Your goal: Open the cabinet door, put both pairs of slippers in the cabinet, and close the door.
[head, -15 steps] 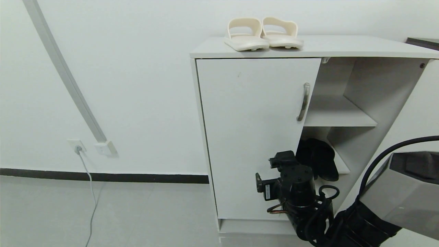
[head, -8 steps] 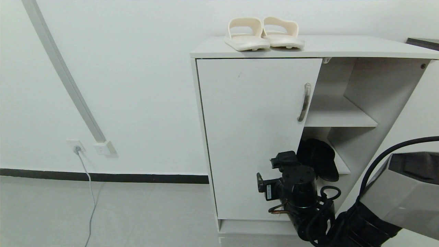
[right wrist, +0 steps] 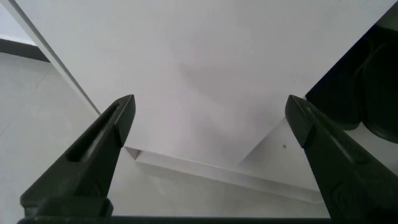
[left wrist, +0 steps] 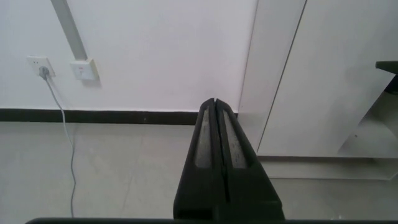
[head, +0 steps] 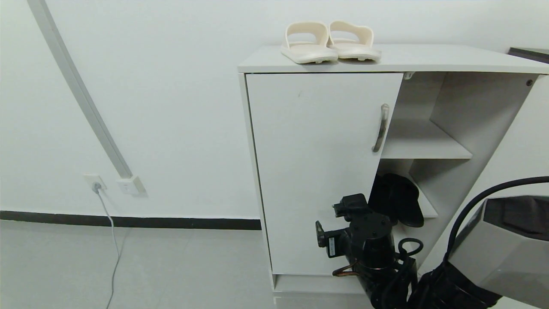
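Note:
A beige pair of slippers [head: 330, 42] sits on top of the white cabinet [head: 429, 58]. A black pair of slippers [head: 396, 199] lies on the lower shelf in the open right half, and shows at the edge of the right wrist view as black slippers [right wrist: 367, 81]. The left door [head: 317, 171] with its metal handle [head: 380, 127] is closed. My right arm's wrist [head: 366, 234] hangs low in front of that door, beside the black pair. My right gripper [right wrist: 210, 106] is open and empty, facing the door's lower part. My left gripper [left wrist: 214, 106] is shut and empty, low, left of the cabinet.
An empty upper shelf [head: 422, 143] lies above the black pair. A wall socket [head: 95, 182] with a cable running down to the floor and a slanted cable duct [head: 77, 86] are on the wall to the left. Open floor [head: 150, 266] lies left of the cabinet.
My right arm's wrist has drifted slightly left, away from the black slippers. Both pairs of slippers and the door are where they were.

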Tool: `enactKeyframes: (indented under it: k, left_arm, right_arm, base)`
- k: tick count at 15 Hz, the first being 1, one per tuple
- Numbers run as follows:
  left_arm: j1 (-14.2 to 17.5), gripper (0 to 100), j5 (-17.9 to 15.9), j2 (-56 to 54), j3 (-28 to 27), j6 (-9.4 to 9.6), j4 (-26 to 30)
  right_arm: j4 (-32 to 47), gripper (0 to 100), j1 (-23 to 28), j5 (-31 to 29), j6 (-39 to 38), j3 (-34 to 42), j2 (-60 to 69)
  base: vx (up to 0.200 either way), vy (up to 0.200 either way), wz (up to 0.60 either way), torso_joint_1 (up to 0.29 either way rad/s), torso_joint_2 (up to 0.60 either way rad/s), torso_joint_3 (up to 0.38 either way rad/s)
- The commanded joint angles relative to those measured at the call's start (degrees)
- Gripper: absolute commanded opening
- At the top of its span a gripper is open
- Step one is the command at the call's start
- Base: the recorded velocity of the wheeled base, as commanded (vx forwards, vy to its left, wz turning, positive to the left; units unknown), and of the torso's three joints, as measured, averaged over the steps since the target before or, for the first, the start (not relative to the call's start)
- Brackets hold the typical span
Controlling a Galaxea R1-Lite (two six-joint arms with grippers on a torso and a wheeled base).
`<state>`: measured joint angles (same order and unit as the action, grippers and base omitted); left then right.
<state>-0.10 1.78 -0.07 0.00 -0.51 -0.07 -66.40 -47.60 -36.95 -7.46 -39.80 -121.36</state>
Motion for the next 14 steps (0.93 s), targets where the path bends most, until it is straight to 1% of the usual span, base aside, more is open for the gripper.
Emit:
enactKeyframes:
  k: [1,3,5,8,14]
  left_arm:
    - [0.01,0,0.07,0.07,0.0,-0.02,-0.01]
    - [0.01,0,0.07,0.07,0.0,-0.1,-0.01]
    - [0.01,0,0.07,0.07,0.0,-0.1,-0.01]
    - [0.01,0,0.07,0.07,0.0,-0.1,-0.01]
    - [0.01,0,0.07,0.07,0.0,-0.1,-0.01]
  right_arm:
    - [-0.13,100,-0.12,0.12,-0.01,0.16,-0.2]
    - [-0.31,100,-0.3,0.12,-0.01,0.34,-0.2]
    - [-0.39,100,-0.38,0.12,-0.01,0.34,-0.2]
    - [-0.31,100,-0.3,0.12,0.08,0.52,-0.2]
    - [-0.39,100,-0.3,0.12,0.34,0.69,-0.37]
  base:
    - [0.0,0.0,0.0,0.0,0.0,0.0]
    - [0.0,0.0,0.0,0.0,0.0,0.0]
    - [0.0,0.0,0.0,0.015,-0.15,-0.178]
    - [0.0,0.0,0.0,0.036,-0.38,-0.329]
    - [0.0,0.0,0.0,0.11,-0.45,-0.343]
